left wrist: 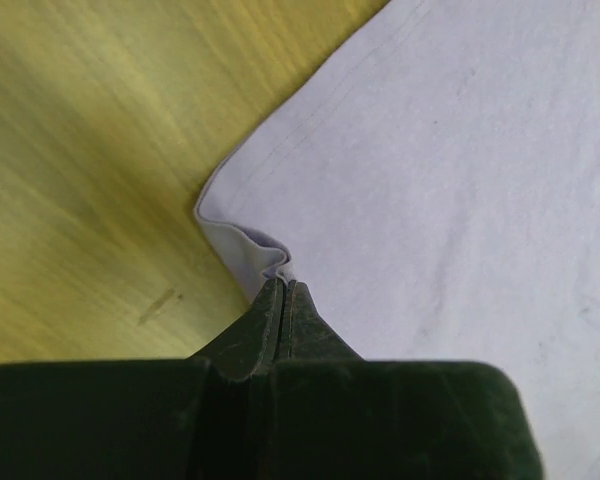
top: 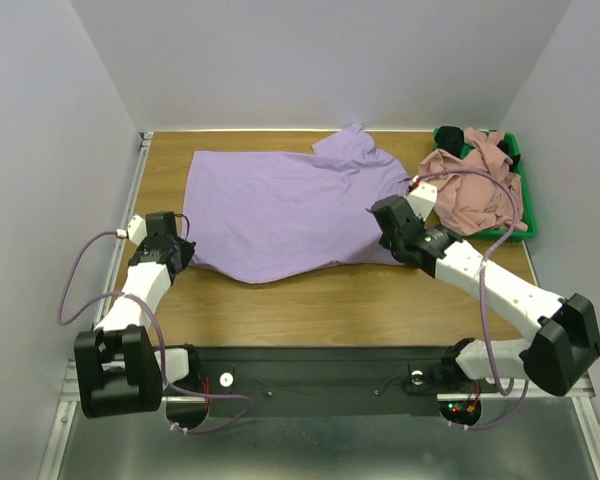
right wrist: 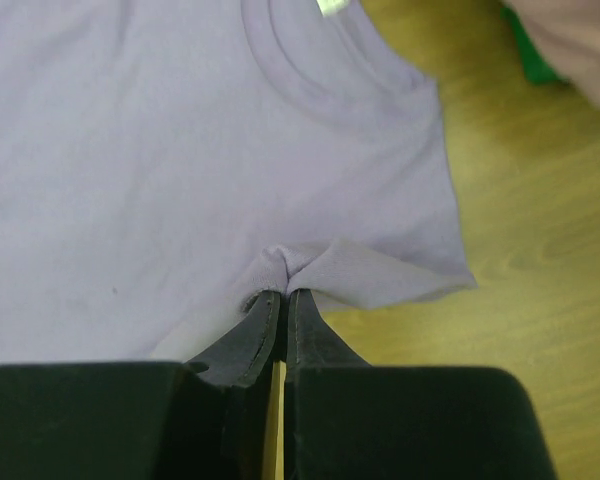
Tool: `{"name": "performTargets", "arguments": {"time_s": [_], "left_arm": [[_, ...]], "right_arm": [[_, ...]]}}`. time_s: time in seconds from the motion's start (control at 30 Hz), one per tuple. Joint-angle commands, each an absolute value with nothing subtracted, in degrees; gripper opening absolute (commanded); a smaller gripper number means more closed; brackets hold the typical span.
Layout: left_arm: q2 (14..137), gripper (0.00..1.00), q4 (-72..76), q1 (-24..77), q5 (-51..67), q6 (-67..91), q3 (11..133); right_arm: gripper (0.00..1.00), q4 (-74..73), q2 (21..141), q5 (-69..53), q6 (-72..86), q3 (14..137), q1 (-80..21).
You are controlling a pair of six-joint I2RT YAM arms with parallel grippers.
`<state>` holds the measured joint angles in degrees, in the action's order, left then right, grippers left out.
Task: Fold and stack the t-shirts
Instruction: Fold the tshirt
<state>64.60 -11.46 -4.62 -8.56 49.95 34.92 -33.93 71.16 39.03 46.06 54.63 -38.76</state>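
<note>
The lavender t-shirt (top: 285, 205) lies spread flat across the wooden table, neck towards the right. My left gripper (top: 187, 250) is shut on its near left hem corner; the left wrist view shows the cloth (left wrist: 440, 170) pinched at the jaws' tip (left wrist: 283, 284). My right gripper (top: 388, 222) is shut on the near sleeve edge; the right wrist view shows the fabric (right wrist: 180, 140) bunched at the tip (right wrist: 284, 291), with the collar beyond. The dusty pink t-shirt (top: 472, 180) lies crumpled in the bin. A bit of the black t-shirt (top: 446, 136) shows at the bin's back.
The green plastic bin (top: 525, 215) stands at the table's back right, and its corner shows in the right wrist view (right wrist: 532, 55). White walls close in the table on three sides. Bare wood (top: 330, 300) lies between the shirt and the arm bases.
</note>
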Motion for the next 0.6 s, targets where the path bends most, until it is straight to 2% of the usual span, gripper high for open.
{"name": "performTargets", "arguments": {"time_s": [0.0, 0.13, 0.57], "left_arm": [[68.19, 0.00, -9.05, -4.92, -6.77, 48.87, 40.07], [74.34, 0.00, -8.62, -4.92, -7.38, 48.60, 45.25], [94.12, 0.00, -8.17, -4.92, -5.88, 47.37, 59.59]], "right_arm": [[0.00, -26.37, 75.05, 37.80, 37.64, 61.43, -34.02], [0.01, -23.74, 81.36, 32.71, 33.50, 66.08, -27.88], [0.00, -21.18, 98.43, 25.05, 25.49, 80.50, -21.45]]}}
